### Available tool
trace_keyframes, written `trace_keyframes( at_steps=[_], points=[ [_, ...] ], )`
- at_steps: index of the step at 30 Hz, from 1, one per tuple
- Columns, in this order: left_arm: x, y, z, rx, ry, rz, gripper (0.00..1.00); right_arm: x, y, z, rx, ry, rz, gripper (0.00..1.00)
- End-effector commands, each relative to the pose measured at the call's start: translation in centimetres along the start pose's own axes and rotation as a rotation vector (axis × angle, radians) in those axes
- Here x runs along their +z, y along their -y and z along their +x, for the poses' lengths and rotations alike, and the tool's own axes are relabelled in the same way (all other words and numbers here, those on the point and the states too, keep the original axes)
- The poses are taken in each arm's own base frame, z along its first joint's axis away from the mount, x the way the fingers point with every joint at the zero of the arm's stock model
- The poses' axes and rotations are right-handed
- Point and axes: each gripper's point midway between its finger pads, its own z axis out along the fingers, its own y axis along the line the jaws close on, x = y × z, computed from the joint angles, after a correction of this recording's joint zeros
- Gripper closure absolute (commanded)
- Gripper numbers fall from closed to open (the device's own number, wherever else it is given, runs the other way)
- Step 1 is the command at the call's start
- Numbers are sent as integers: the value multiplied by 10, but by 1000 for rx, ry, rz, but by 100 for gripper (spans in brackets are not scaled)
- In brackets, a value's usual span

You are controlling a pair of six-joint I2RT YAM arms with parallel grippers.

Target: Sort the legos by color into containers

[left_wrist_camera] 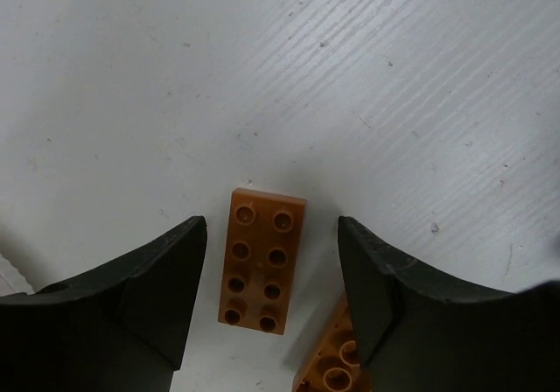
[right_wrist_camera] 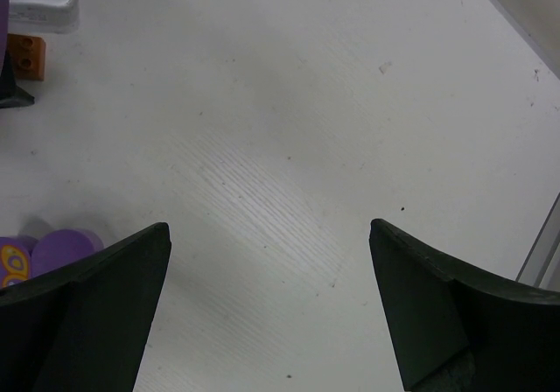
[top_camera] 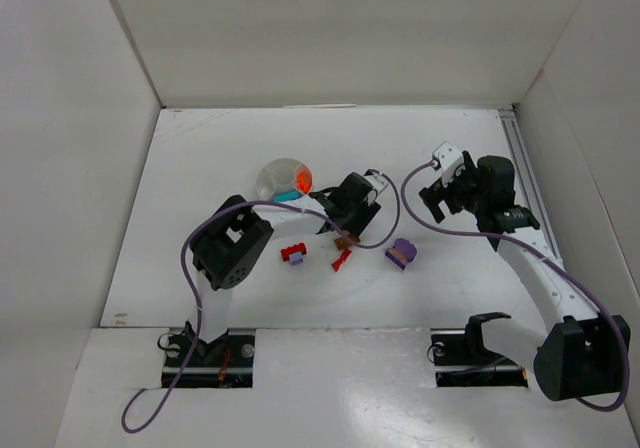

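Note:
My left gripper [top_camera: 345, 226] is open and hovers low over a tan 2x4 lego [left_wrist_camera: 261, 261], which lies flat between its fingers [left_wrist_camera: 157, 278] without touching them. A second tan lego [left_wrist_camera: 337, 361] lies partly under the right finger. In the top view the tan legos [top_camera: 347, 241] lie in front of the white divided dish [top_camera: 272, 176], which holds an orange lego [top_camera: 303, 179] and a teal lego [top_camera: 288, 197]. A red lego [top_camera: 342, 259], a red-and-purple lego [top_camera: 293, 254] and a purple lego [top_camera: 401, 254] lie on the table. My right gripper [top_camera: 432, 206] is open and empty.
White walls close in the table on the left, back and right. A metal rail [top_camera: 525, 168] runs along the right edge. In the right wrist view, the purple lego [right_wrist_camera: 52, 248] is at the lower left and my right gripper [right_wrist_camera: 269, 226] is over bare table.

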Motion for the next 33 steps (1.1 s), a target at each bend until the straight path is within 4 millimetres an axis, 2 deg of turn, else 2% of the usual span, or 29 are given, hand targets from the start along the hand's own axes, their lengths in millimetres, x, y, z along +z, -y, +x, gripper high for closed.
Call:
trace_keyframes(
  at_steps=[1, 5, 6, 9, 10, 14, 16, 24, 28, 29, 32, 33],
  points=[
    [4, -3, -4, -21, 10, 9, 42, -1, 3, -2, -15, 22, 14, 0],
    [8, -6, 1, -27, -9, -18, 45, -1, 3, -2, -15, 22, 14, 0],
    [8, -8, -4, -29, 0, -27, 47, -1, 4, -2, -14, 17, 22, 0],
    [13, -9, 1, -34, -19, -40, 53, -1, 4, -2, -14, 17, 22, 0],
    [12, -9, 5, -32, -33, -40, 61, -1, 4, -2, -14, 17, 22, 0],
    [12, -8, 7, -50, -42, -40, 65, -1, 4, -2, -14, 17, 22, 0],
    [13, -6, 15, -48, -54, -30, 68, -3, 5, -4, -17, 24, 27, 0],
    [6, -10, 2, -93, -15, -35, 75, -7, 7, -7, -23, 35, 44, 0],
    [-7, -23, -28, -136, 62, -79, 80, -7, 5, -4, -20, 27, 39, 0],
    [-16, -27, -44, -145, 106, -89, 80, -7, 5, -4, -20, 27, 39, 0],
    [-33, -35, -70, -184, 197, -116, 81, -9, 6, -6, -23, 35, 44, 0],
    [-48, -40, -92, -201, 273, -125, 81, -9, 6, -6, -23, 35, 44, 0]
  ],
)
